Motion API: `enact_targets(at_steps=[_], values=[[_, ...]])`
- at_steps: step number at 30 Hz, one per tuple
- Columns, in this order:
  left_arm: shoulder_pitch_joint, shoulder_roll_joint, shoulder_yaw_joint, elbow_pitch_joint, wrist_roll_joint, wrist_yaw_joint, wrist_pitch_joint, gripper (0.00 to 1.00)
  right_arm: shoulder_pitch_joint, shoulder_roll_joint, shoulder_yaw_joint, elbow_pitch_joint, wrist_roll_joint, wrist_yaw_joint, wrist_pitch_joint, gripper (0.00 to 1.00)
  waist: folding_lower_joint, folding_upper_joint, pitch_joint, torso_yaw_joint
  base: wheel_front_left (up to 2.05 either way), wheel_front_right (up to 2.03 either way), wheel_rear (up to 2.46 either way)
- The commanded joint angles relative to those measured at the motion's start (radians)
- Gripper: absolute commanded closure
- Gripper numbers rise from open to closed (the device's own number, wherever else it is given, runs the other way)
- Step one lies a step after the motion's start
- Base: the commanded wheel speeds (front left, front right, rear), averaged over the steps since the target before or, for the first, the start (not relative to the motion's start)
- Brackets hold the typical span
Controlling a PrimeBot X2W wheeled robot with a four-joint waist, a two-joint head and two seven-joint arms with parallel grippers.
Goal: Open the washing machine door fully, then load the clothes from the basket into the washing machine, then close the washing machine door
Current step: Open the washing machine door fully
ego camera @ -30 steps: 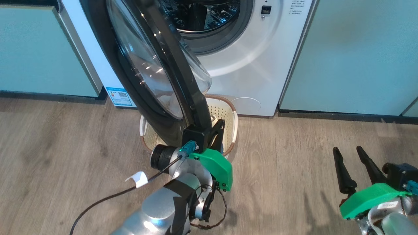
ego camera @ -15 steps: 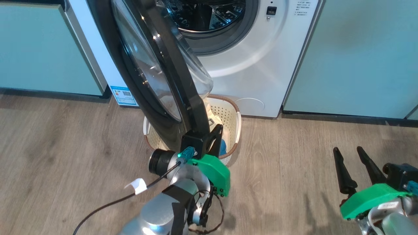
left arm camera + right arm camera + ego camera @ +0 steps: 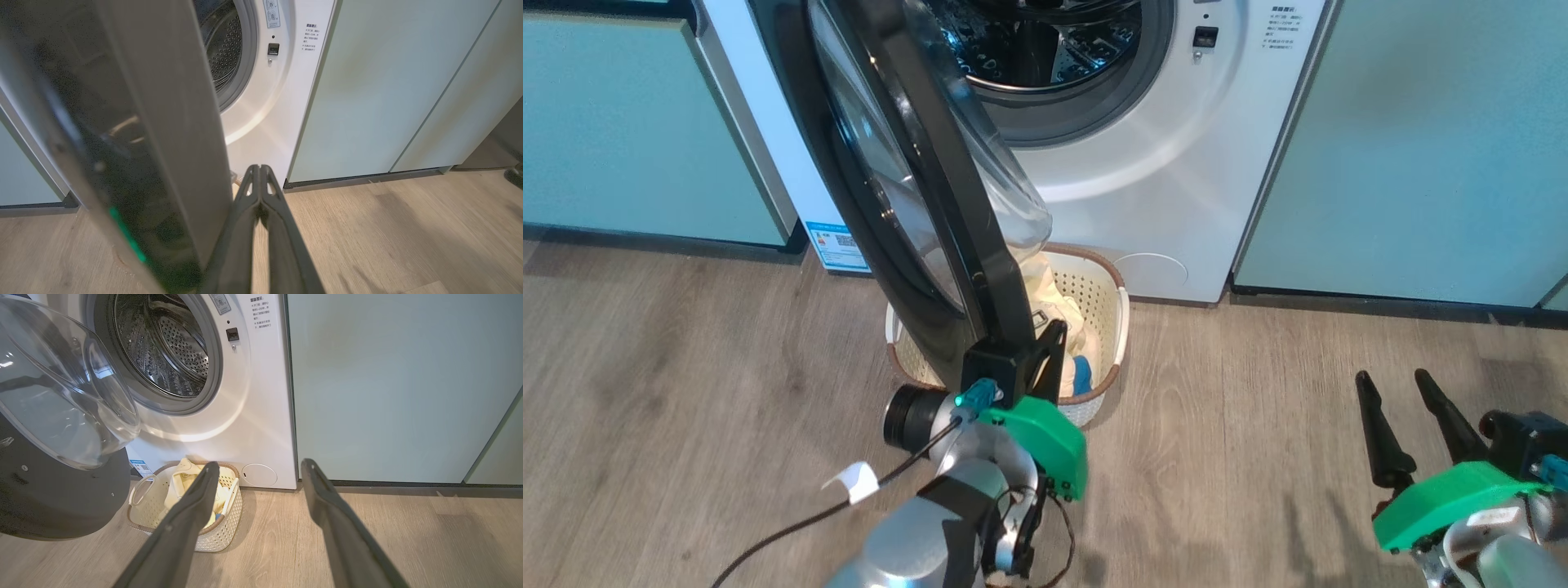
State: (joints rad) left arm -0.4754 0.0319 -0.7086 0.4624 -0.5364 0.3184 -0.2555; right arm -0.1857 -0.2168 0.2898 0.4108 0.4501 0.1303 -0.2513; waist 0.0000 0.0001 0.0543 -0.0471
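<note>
Head view, centre: my left gripper (image 3: 258, 171) is closed, its two fingers pressed flat together with nothing between them. In the left wrist view they rise from the bottom centre just beside the outer edge of the washing machine door (image 3: 947, 188). I cannot tell whether they press on that edge.

The door stands partly open and runs edge-on from the top centre of the head view down to my left wrist at lower centre. Its clear porthole (image 3: 61, 396) bulges toward the washing machine (image 3: 1160, 163), whose steel drum (image 3: 1045, 41) lies exposed at the top centre.

The basket (image 3: 1115, 302) sits on the wood floor (image 3: 686, 367) in front of the machine, at centre frame. Its left part is hidden behind the lower end of the door. The clothes (image 3: 1045, 282) are inside it, a cream heap rising above the rim. A blue cloth piece (image 3: 1082, 376) lies low at the near side.

Head view, lower right: my right gripper (image 3: 1392, 377) has its fingers spread wide and holds nothing. It hangs over bare floor, well apart from the basket. In the right wrist view the left finger overlaps the basket.

Pale green cabinet panels (image 3: 1421, 147) flank the machine at left and right.
</note>
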Motion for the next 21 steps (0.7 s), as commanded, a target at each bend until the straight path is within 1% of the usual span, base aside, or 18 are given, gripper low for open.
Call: enact_targets(at_steps=[1, 10, 21], values=[[-0.017, 0.018, 0.046, -0.031, 0.010, -0.005, -0.006, 1.00, -0.005, -0.010, 0.009, -0.024, 0.007, 0.000, -0.010, 0.00, 0.0000, -0.0001, -0.002, 0.000, 0.00, 0.00, 0.00], [0.035, 0.018, 0.092, -0.047, 0.060, -0.040, -0.006, 1.00, 0.012, -0.008, 0.006, -0.025, 0.007, 0.000, -0.010, 0.00, 0.0000, -0.0001, -0.020, 0.007, 0.00, 0.00, 0.00], [0.055, 0.018, 0.141, -0.045, 0.092, -0.056, -0.006, 1.00, 0.019, -0.005, 0.005, -0.026, 0.007, 0.000, -0.011, 0.00, 0.0000, -0.0001, -0.025, 0.021, 0.00, 0.00, 0.00]])
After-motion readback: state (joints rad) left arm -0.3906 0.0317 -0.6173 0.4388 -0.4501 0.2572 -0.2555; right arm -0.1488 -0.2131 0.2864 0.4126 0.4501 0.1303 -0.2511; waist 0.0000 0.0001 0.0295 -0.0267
